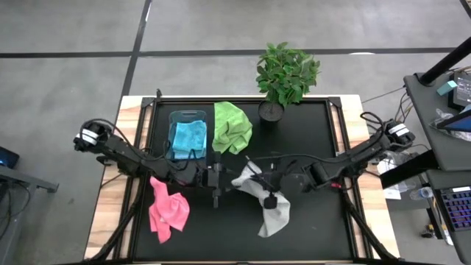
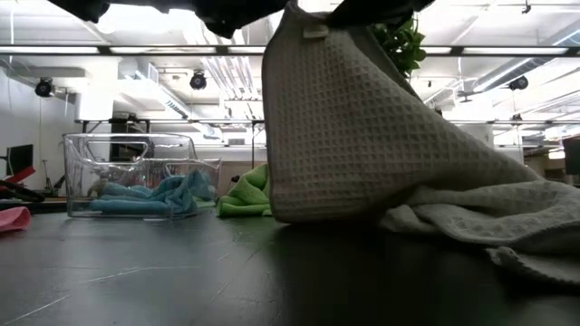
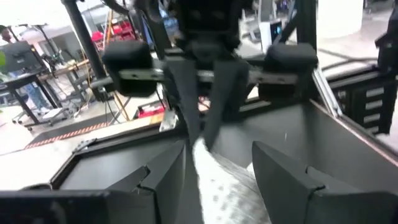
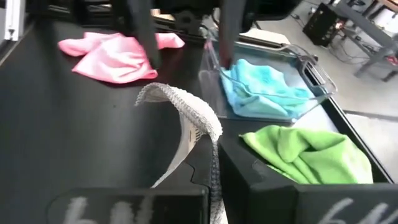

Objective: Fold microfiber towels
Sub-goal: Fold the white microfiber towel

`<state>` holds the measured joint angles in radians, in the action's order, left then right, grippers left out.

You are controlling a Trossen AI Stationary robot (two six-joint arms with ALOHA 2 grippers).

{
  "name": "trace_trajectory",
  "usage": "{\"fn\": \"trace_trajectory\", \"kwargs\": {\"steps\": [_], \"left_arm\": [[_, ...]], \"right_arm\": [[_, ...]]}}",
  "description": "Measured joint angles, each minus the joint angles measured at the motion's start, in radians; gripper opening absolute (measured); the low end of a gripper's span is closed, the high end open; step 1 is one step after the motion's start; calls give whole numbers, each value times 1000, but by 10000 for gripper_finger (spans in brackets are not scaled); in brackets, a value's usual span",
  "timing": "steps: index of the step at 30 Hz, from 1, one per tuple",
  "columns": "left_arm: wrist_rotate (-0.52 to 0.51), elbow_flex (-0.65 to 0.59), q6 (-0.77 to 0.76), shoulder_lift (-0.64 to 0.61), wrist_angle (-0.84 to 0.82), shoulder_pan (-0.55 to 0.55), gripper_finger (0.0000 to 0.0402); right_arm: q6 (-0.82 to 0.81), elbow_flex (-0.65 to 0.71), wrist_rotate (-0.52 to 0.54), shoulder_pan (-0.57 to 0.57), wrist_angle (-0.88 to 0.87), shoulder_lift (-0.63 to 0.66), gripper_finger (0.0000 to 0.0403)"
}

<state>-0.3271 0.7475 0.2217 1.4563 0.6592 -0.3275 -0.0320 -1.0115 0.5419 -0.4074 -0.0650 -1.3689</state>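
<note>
Filling the low view from close up, the grey-white towel (image 2: 381,145) hangs as a waffle-textured sheet, its top edge lifted out of the picture and its lower part bunched on the black table (image 2: 136,281). What holds it up is cut off there; only dark shapes show along the top edge.

From above, the same towel (image 1: 266,200) lies mid-table, one end raised toward the two grippers that meet over it. The right gripper (image 1: 259,177) has its fingers pressed together on a fold of the towel; its wrist view shows the cloth (image 4: 186,115) arching up from between them. The left gripper (image 1: 216,179) sits just beside that raised end with its fingers spread apart. In its wrist view the towel's edge (image 3: 217,186) lies between the fingertips (image 3: 280,168), and whether they touch it cannot be made out. The right gripper's closed fingers (image 3: 208,93) face it, blurred.

Farther off, the pink towel (image 1: 168,210) lies crumpled near the table's front left; the low view catches only a sliver of it (image 2: 14,218) at the edge. Behind, a light blue towel (image 1: 189,138) rests inside the clear plastic bin (image 1: 176,118), and the lime green towel (image 1: 232,126) is heaped just beside the bin. The potted plant (image 1: 285,73) stands at the far edge, mostly hidden behind the hanging cloth in the low view.
</note>
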Motion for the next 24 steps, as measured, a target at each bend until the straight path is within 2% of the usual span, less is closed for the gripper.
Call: {"fn": "trace_trajectory", "kwargs": {"steps": [3,7,11,14,19,24], "left_arm": [[-14,-2,-2,0,-40,0,171],[-121,-2,23,-3,-70,-1,171],[-141,-2,44,-35,-159,-8,173],[-200,-3,21,-43,-179,-8,182],[-210,-7,2,-7,-173,-5,194],[-211,-1,2,19,-169,13,184]], "right_arm": [[-44,0,0,28,0,0,9],[-69,0,1,54,-1,0,9],[-80,0,0,72,-3,0,9],[-80,0,1,75,-3,0,9],[-107,0,0,74,-2,0,9],[-133,0,1,75,-2,0,9]]}}
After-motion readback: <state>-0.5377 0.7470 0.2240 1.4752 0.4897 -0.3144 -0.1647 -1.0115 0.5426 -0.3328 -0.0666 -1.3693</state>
